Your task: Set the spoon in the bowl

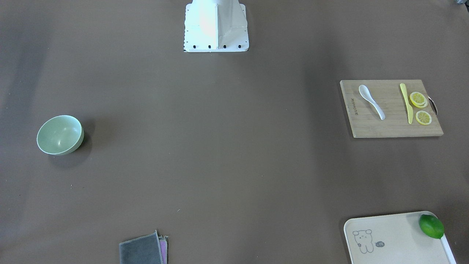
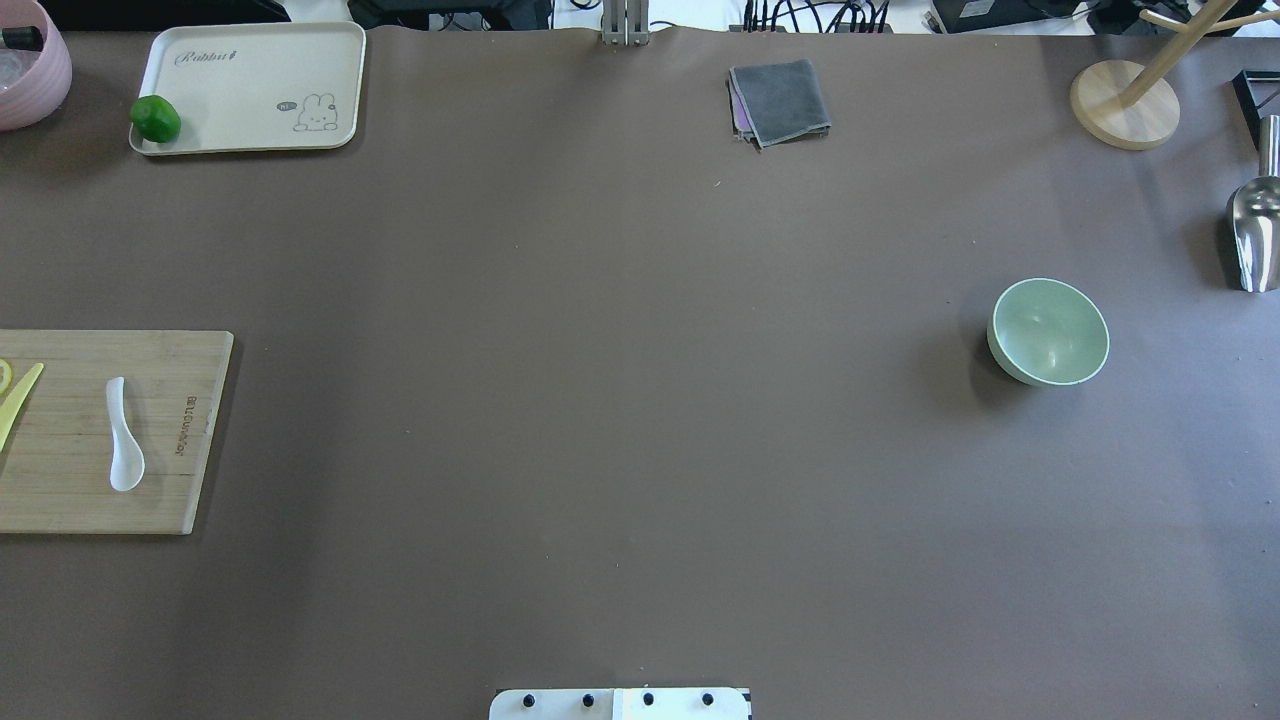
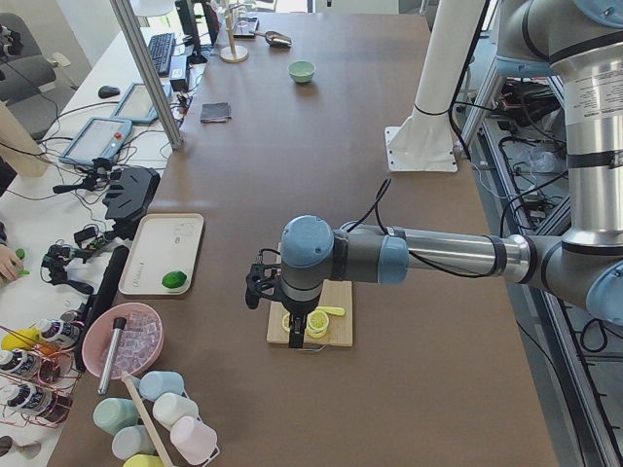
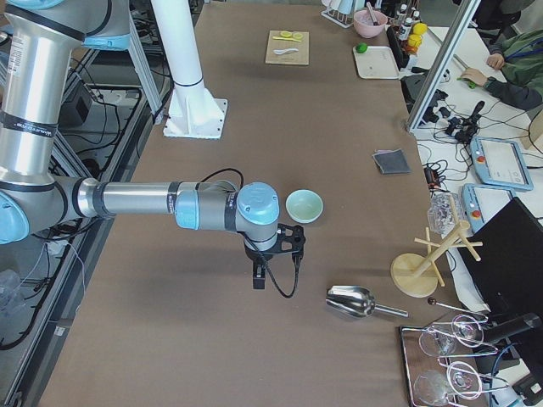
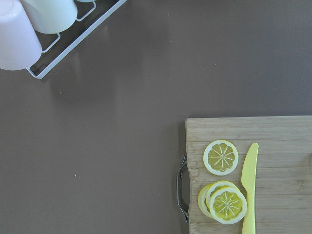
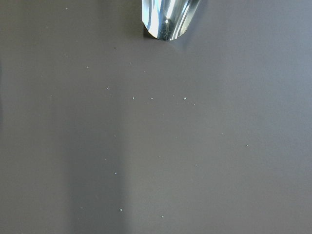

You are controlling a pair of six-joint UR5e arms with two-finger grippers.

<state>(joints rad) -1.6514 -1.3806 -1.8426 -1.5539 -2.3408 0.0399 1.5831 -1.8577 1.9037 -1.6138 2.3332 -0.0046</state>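
Observation:
The white spoon (image 1: 371,101) lies on a wooden cutting board (image 1: 392,128), scoop end toward the robot; it also shows in the overhead view (image 2: 124,436). The mint-green bowl (image 1: 60,134) stands upright and empty on the other side of the table (image 2: 1048,331). My left gripper (image 3: 300,331) hangs above the board's lemon end; I cannot tell if it is open. My right gripper (image 4: 259,280) hangs above the table beside the bowl (image 4: 304,205); I cannot tell its state. Neither wrist view shows the spoon or fingers.
A yellow knife (image 1: 406,102) and lemon slices (image 1: 417,99) share the board. A tray (image 1: 395,238) holds a lime (image 1: 431,226). A folded grey cloth (image 1: 143,251), a metal scoop (image 2: 1255,235) and a wooden stand (image 2: 1125,105) sit near the table edges.

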